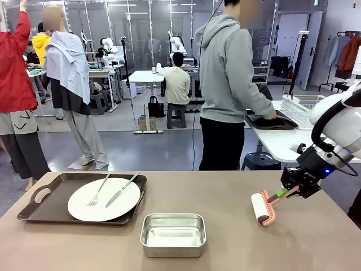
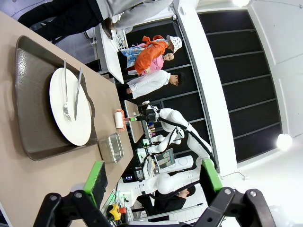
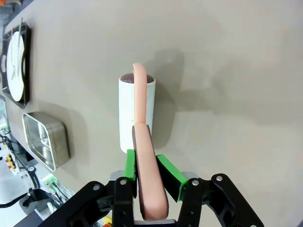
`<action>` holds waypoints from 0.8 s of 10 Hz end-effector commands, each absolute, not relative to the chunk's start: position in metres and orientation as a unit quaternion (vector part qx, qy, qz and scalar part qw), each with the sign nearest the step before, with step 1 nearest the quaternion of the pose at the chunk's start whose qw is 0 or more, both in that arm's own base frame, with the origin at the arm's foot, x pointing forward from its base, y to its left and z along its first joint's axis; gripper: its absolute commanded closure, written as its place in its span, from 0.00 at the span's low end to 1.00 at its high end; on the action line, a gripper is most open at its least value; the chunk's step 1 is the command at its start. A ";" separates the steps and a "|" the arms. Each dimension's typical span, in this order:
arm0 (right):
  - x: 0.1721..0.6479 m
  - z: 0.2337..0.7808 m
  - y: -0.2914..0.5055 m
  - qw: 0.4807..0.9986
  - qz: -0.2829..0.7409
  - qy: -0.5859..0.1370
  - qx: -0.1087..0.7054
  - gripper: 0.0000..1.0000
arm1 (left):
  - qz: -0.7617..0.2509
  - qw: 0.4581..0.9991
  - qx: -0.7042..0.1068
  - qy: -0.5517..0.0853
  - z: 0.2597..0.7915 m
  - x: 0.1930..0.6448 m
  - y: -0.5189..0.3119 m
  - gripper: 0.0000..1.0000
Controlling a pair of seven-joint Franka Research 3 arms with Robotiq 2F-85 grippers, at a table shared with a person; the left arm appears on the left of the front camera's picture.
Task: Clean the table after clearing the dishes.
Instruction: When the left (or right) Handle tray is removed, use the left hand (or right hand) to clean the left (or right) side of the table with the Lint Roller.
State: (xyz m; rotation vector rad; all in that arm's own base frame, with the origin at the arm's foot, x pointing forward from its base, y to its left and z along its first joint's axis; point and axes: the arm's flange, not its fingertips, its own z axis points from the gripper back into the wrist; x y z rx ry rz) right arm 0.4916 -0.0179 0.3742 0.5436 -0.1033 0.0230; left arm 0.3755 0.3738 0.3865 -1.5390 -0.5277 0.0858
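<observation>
In the front view my right gripper (image 1: 293, 190) is pressed together on the pink handle of a lint roller (image 1: 262, 208). It holds the white drum low and slanted toward the table (image 1: 225, 186), which I read as lining it up for a rolling stroke. Whether the drum touches the top I cannot tell. One brown tray (image 1: 34, 210) sits at my left end. It carries a white plate (image 1: 84, 212), with a fork (image 1: 97, 192) and knife (image 1: 121, 189) lying across it, so by my judgement the clearing is not finished. A steel pan (image 1: 172, 234) stands near my edge, between the tray and the roller. Across the room a person (image 1: 228, 73) has a hand on a dark tray (image 1: 269, 121) on a white table (image 1: 282, 141), next to a wire rack (image 1: 302, 107).

In the left wrist view my left gripper (image 2: 152, 177) is spread wide and holds nothing. It hangs above the table (image 2: 19, 189), looking down its length. The tray (image 2: 28, 71), plate (image 2: 71, 118) and pan (image 2: 113, 147) lie below, with the roller (image 2: 118, 119) beyond them.

The right wrist view confirms the grip. The green pads (image 3: 130, 163) of my right gripper (image 3: 146, 170) pinch the handle low down, so the drum of the roller (image 3: 128, 113) is free to spin over bare table (image 3: 236, 71). The pan (image 3: 45, 139) and plate (image 3: 16, 66) are well off to one side.
</observation>
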 end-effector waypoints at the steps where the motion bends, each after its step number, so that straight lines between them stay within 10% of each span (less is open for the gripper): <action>1: 0.471 0.381 -0.029 0.976 0.005 -0.039 0.215 0.77 | 0.042 0.691 -0.684 -0.232 0.387 0.373 0.375 0.00; 8: 0.477 0.403 -0.037 0.981 0.005 -0.042 0.187 0.77 | 0.042 0.691 -0.684 -0.232 0.387 0.373 0.375 0.00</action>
